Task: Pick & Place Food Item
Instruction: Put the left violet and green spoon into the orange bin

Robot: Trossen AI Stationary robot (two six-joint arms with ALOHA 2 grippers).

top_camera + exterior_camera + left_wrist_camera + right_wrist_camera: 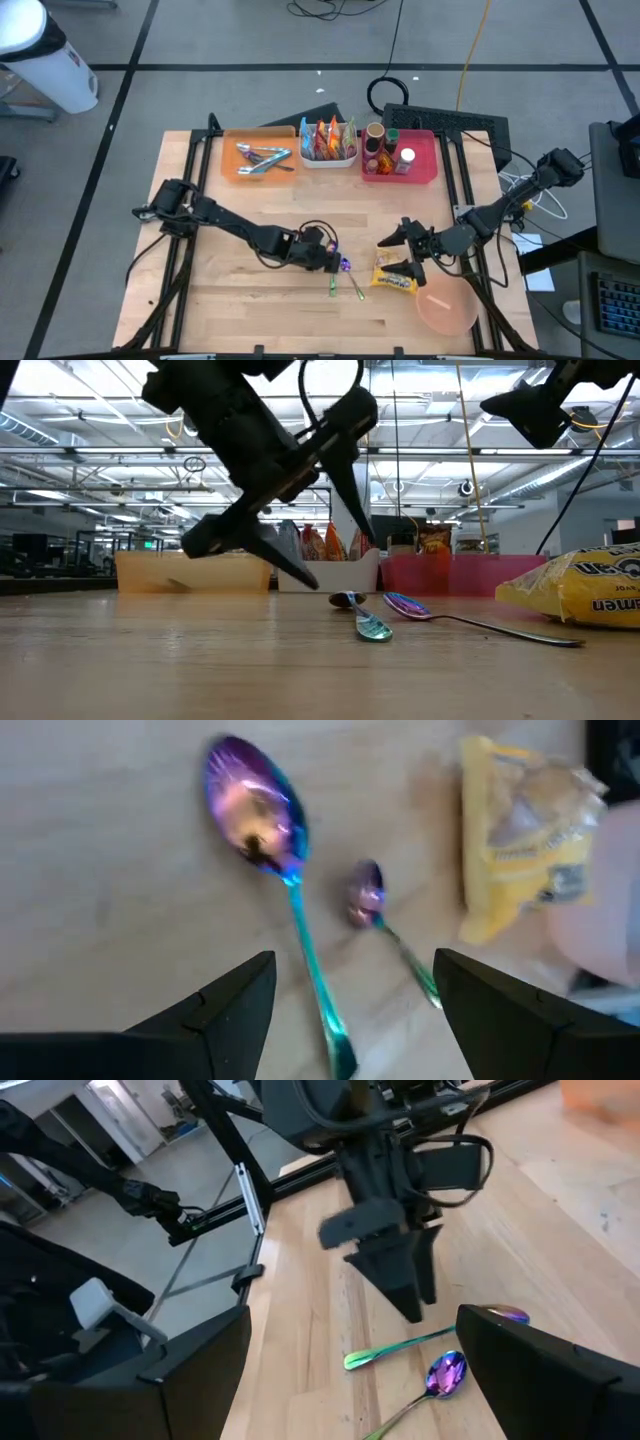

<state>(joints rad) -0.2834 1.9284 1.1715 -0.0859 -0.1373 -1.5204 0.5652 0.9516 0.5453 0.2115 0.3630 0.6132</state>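
Note:
A yellow ramen packet (393,278) lies flat on the wooden table near its front right; it also shows in the low view (585,588) and the left wrist view (520,830). Two iridescent spoons (345,280) lie flat just left of it, one large (255,815) and one small (366,896). My left gripper (338,263) is open, pointing down just above the spoons' bowl ends. My right gripper (400,255) is open and raised above the packet (540,405).
A pink bowl (445,311) stands at the front right, next to the packet. Along the far edge stand an orange tray of cutlery (258,156), a white basket of snack packs (328,142) and a pink bin of bottles (400,156). Bare wood lies at front left.

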